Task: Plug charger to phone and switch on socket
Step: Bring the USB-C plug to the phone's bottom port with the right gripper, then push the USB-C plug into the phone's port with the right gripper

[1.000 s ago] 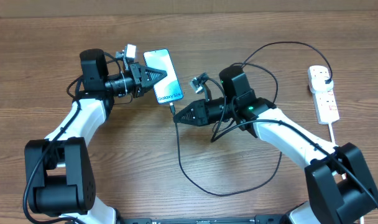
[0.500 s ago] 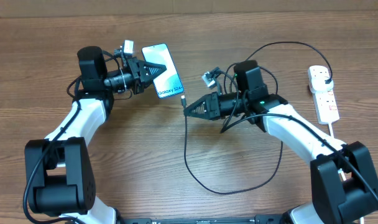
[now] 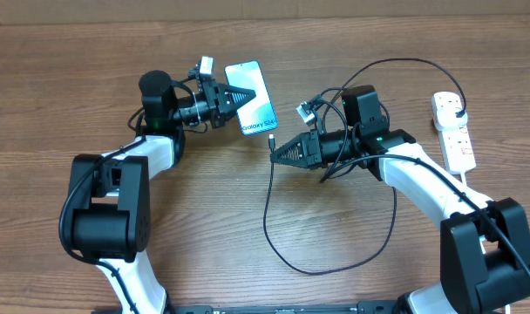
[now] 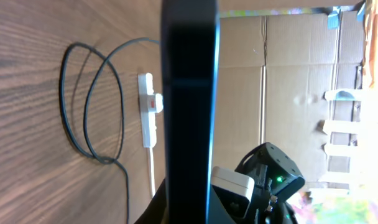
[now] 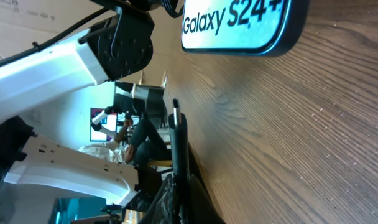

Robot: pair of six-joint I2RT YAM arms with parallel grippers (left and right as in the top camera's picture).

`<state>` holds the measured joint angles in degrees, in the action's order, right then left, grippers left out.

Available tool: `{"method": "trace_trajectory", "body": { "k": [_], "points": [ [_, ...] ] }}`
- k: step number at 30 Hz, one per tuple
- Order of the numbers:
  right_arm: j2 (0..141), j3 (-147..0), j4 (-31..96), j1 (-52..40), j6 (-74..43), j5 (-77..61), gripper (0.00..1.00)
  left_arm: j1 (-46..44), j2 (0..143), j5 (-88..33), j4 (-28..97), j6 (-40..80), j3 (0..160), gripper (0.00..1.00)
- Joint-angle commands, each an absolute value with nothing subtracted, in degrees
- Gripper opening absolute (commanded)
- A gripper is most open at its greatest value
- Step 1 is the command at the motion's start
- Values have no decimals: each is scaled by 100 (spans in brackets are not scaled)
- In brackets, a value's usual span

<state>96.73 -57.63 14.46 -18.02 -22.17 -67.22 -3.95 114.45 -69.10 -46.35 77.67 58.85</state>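
The phone (image 3: 251,98) with its lit blue and white screen is held in my left gripper (image 3: 234,99), which is shut on its left long edge; its dark edge fills the left wrist view (image 4: 189,106). My right gripper (image 3: 278,153) is shut on the charger cable just behind its connector tip (image 3: 270,139), a short way below the phone's lower end. In the right wrist view the tip (image 5: 175,112) points at the phone's text end (image 5: 239,25). The black cable (image 3: 335,262) loops over the table to a black plug in the white socket (image 3: 455,129).
The socket strip lies at the far right with its thick white cord (image 3: 471,185) running toward the front. It also shows in the left wrist view (image 4: 149,112) beside cable loops (image 4: 92,106). Cardboard boxes (image 4: 288,74) stand behind the table.
My left gripper has carried the phone to the right and a little up. My right gripper has moved right and slightly up with the connector, staying just below the phone.
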Motion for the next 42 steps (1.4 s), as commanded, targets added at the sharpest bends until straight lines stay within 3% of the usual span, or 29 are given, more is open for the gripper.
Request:
{"method": "trace_trajectory", "body": {
  "k": [1, 14, 42],
  "points": [
    [9588, -5717, 1378, -1793, -1959, -6831, 4, -384, 11509, -7247, -4718, 8112, 6005, 5],
    [10044, -5717, 1234, -1855, -1940, -7627, 4, -381, 11509, -7649, -4720, 7988, 6005, 5],
    [10219, -5699, 626, -2189, -2121, -7231, 4, -462, 11509, -7911, -4718, 7776, 6005, 5]
  ]
}}
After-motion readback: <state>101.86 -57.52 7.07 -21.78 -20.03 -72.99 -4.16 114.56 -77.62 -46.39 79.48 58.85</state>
